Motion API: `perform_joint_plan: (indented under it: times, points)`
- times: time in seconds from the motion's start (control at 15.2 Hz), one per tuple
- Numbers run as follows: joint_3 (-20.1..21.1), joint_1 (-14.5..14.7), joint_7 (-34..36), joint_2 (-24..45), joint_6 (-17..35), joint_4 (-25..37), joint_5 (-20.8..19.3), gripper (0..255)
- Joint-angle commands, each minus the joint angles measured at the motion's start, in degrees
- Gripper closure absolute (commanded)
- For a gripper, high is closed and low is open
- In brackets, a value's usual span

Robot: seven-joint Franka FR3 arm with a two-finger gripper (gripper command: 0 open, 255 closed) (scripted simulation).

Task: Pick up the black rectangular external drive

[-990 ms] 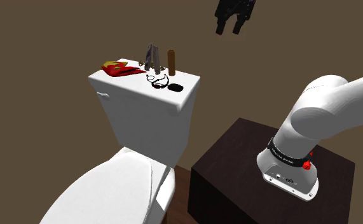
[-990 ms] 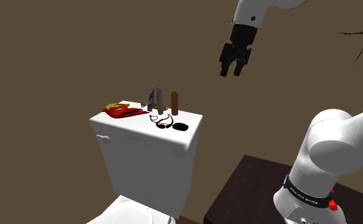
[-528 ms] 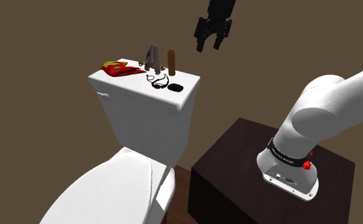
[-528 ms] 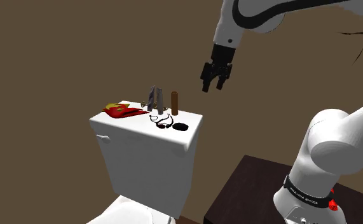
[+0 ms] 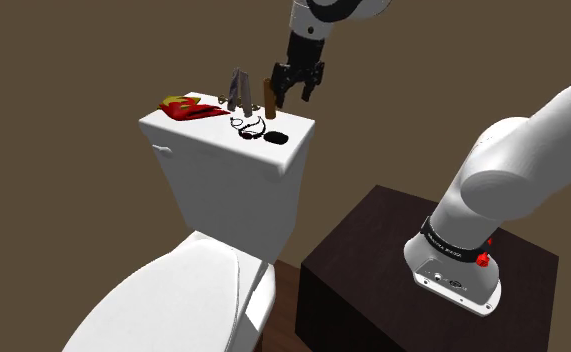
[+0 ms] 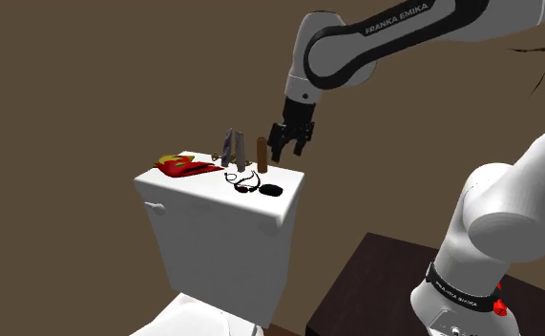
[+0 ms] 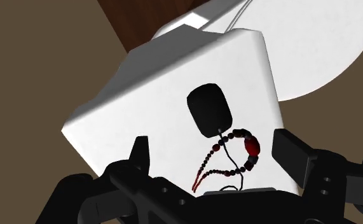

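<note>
Background: plain brown wall (image 5: 73, 60) behind a white toilet tank (image 5: 228, 175); dark stand (image 5: 373, 280) at the shoulder view's lower right.
Surface: flat white tank lid (image 7: 173, 70), carrying all the small items.
Task item: black external drive (image 7: 209, 109) lies flat on the lid, toward its end at the shoulder view's right, touching or just beside one end of a bead string (image 7: 246, 143).
Pincer: gripper (image 7: 217, 153) is empty, with both fingers (image 7: 140, 153) standing apart. It hangs over the back of the lid, just beside a brown cylinder (image 6: 262, 156).
Other items: red-and-yellow object (image 5: 191, 108) and grey upright object (image 5: 237, 90), well apart from the drive.
Hidden: the gripper body covers the near part of the bead string in the wrist view, and one finger overlaps the cylinder in the shoulder view.
Cut off: toilet seat (image 5: 173, 300) at the frame edge.
Hard to make out: in both exterior views the drive reads as a small dark patch, possibly oval; its outline cannot be confirmed there.
Change: half a second ago the gripper hung high above the tank; it has come down to cylinder height. Items on the lid have not moved.
</note>
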Motion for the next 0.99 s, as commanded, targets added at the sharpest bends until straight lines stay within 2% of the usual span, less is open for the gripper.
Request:
perform_joint_plan:
  times: [0.0, 0.26, 0.79, 0.92]
  points:
    - [1.1, 0.4, 0.8, 3.6, 4.0, 0.1, 0.0, 0]
    - [3.0, 0.9, 2.2, 11.9, 10.8, 2.4, -0.7, 0]
    - [3.3, 1.1, 1.9, 15.8, 17.5, -0.4, -0.6, 0]
    - [3.3, 1.1, 1.9, 15.7, 17.5, -0.4, -0.6, 0]
